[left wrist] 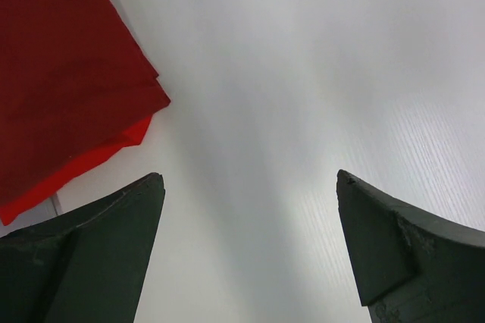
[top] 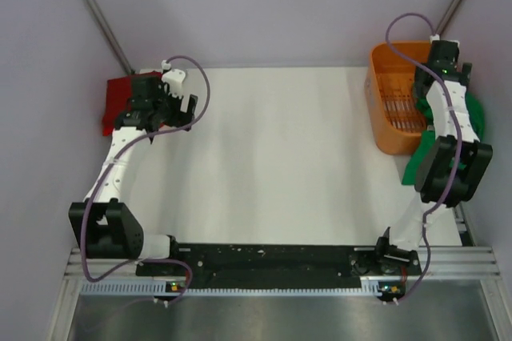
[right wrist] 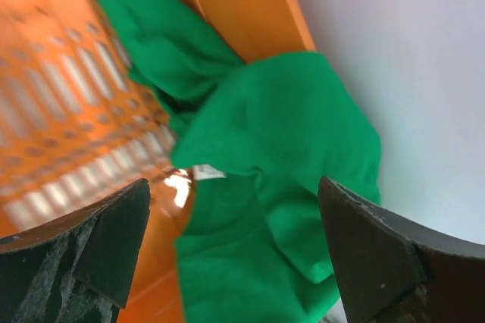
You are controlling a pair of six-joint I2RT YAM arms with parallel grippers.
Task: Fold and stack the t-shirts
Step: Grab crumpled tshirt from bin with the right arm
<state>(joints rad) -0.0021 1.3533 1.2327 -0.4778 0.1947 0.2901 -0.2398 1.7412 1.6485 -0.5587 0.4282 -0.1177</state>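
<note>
The dark red t-shirt (top: 120, 101) lies folded at the table's far left edge, partly under my left arm. In the left wrist view it (left wrist: 64, 73) fills the upper left. My left gripper (left wrist: 250, 186) is open and empty over bare table just right of it; in the top view it (top: 164, 105) sits beside the shirt. The green t-shirt (right wrist: 265, 156) hangs crumpled over the right rim of the orange basket (right wrist: 61, 111). In the top view it (top: 474, 121) shows behind my right arm. My right gripper (right wrist: 235, 202) is open above it, holding nothing.
The orange plastic basket (top: 388, 101) stands at the table's far right corner. Grey walls close in on the left and right sides. The white table (top: 280, 157) runs between the two arms. A metal rail (top: 280, 265) holds the arm bases at the near edge.
</note>
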